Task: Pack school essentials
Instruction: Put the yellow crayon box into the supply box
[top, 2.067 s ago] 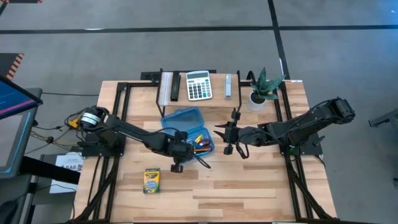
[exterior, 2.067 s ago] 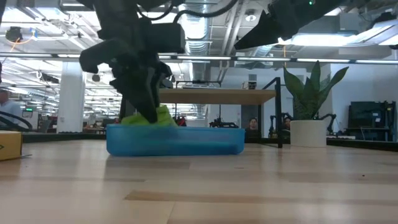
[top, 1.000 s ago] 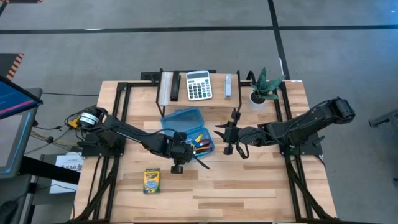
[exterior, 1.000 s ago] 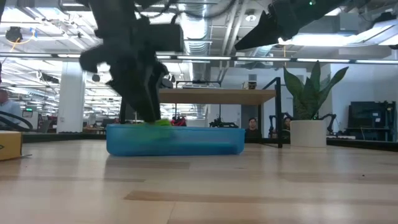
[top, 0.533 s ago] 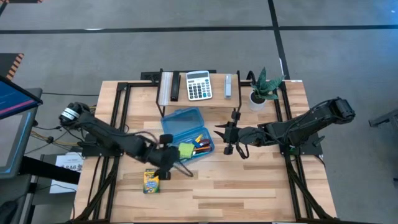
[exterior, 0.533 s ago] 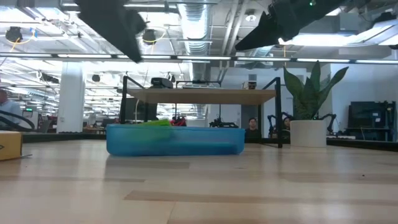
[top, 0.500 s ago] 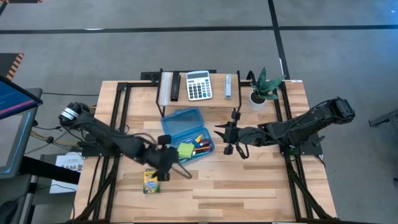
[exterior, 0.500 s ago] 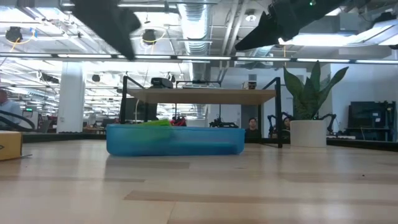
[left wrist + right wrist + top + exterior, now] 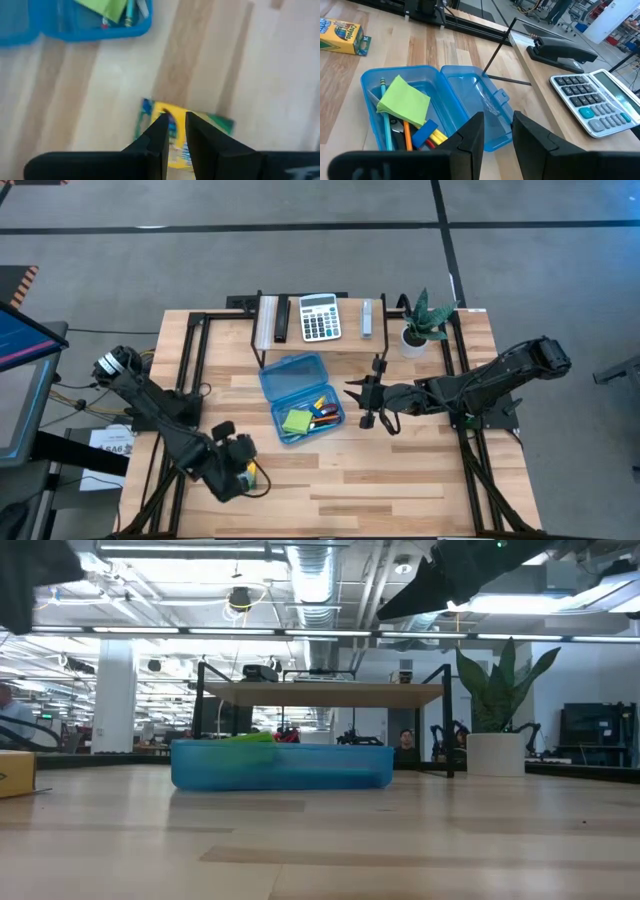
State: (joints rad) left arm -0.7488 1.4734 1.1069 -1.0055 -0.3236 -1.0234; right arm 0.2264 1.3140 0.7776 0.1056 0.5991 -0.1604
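High view first: the pale wooden surface carries everything. My left arm reaches to the near left of it, and my right arm stretches in from the right at mid-depth, waiting. At the far edge stand things I leave alone: a grey-white calculator, a dark stapler and a small potted plant.

Next in size is the translucent blue plastic case, lying open near the middle of the surface with its lid folded toward the far side. Inside its near half I see the lime sticky-note pad, the teal pen, yellow and orange pencils and the small blue eraser. Something red shows in there too; I cannot tell whether it is the scissors.

My left claw hangs right above the yellow-green crayon box, fingers nearly together with only a thin gap, gripping nothing. My right claw hovers just right of the case, fingers slightly parted, likewise empty.

So I judge the packing mostly done: the small stationery is in, while the crayon box lies on the bare surface near-left of the case, well apart from it. It needs picking up and carrying over.
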